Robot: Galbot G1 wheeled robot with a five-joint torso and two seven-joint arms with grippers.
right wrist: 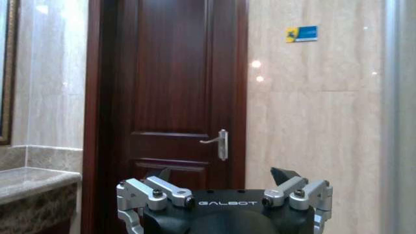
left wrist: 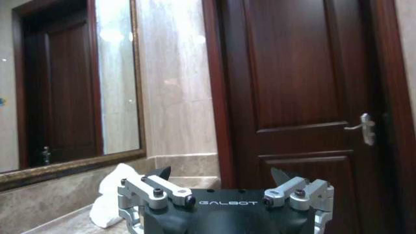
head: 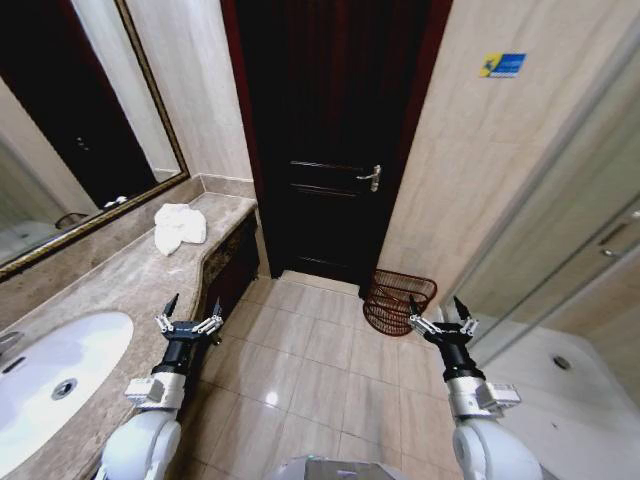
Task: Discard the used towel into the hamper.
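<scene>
We have not begun; our left gripper and right gripper hang wide and empty; the towel lies on the counter; the hamper waits by the door, well apart.

White towel on counter, hamper on floor, apart

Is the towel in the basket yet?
Not yet. The white towel lies on the counter by the mirror. The hamper stands on the floor beside the door. The left end effector and right end effector are open, holding nothing. Grabbing and dropping remain.
</scene>
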